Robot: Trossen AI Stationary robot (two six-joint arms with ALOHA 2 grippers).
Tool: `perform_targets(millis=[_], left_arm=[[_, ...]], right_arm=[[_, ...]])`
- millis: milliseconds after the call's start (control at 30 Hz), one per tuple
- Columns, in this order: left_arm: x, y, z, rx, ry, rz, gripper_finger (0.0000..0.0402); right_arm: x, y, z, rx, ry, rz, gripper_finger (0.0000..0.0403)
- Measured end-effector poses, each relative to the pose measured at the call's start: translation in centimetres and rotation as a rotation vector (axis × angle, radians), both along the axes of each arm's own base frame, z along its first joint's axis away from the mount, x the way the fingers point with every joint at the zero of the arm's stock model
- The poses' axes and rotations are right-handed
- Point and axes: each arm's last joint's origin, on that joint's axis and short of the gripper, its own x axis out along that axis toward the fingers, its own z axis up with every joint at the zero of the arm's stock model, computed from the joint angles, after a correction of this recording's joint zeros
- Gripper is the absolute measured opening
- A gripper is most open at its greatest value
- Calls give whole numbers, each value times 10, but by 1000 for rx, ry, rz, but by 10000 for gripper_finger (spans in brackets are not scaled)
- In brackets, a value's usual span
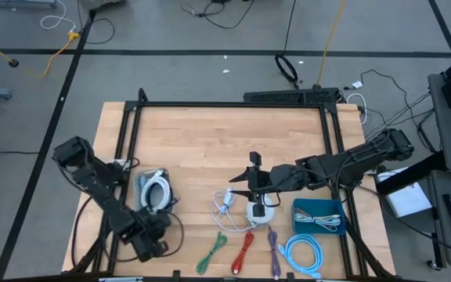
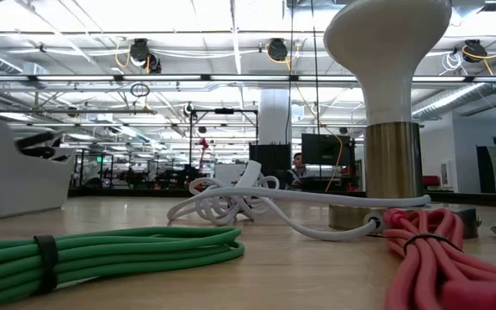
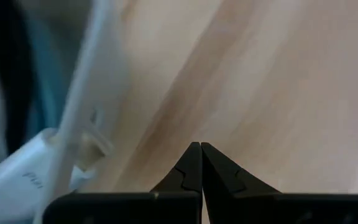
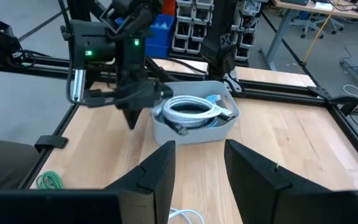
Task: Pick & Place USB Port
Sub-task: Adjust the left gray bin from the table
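At the lower left of your frame lies a coiled green cable (image 2: pixel 102 254) bound by a black strap. A red cable (image 2: pixel 442 258) fills the lower right. Between them, at centre, sits a looped white cable (image 2: pixel 231 202). A white-topped, brass-based object (image 2: pixel 388 103) rises at the upper right.

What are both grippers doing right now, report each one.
Left gripper: shut, holding nothing, low beside the grey bin of coiled white cable.
Right gripper: open, empty, above the white USB cable at table centre.
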Motion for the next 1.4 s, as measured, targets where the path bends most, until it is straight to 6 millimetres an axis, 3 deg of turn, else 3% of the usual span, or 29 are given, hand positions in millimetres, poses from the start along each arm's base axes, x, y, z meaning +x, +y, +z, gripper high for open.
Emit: perform_targets(millis=[233,867,1000,1167,1300,1400], left_arm=[[-18,-3,1,55,-15,78,0],[-56,-7,3,100,201,179,0],[-53,-10,14,186,51,155,0],[-42,-19,43,240,-110,94,0],[-27,-20,67,269,-279,38,0],[-9,-10,72,304,-316,18,0]], right_arm=[[1,0,3,1,-29,4,130],[1,0,3,3,-28,4,130],[1,0,3,3,-27,5,130],[1,0,3,8,-28,3,130],[1,0,3,8,-28,3,130],[1,0,3,8,-28,3,130]])
